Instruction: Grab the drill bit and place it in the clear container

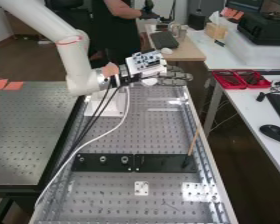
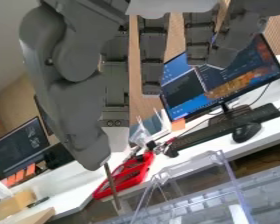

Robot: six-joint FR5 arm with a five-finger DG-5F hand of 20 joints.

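Robot's hand (image 1: pixel 172 77) is above the far part of the metal bench (image 1: pixel 155 133), and its fingers point away from the arm (image 1: pixel 72 60). In the wrist view, the hand holds nothing; a thin stick shows past the thumb's tip and stands a little tilted. Near it is the clear container (image 2: pixel 232 176), with its top open. On the bench, a thin stick (image 1: pixel 194 142) leans at one end of the black plate (image 1: pixel 160 163). Red trays (image 1: pixel 231 80) are on the white table (image 1: pixel 241 102) beside.
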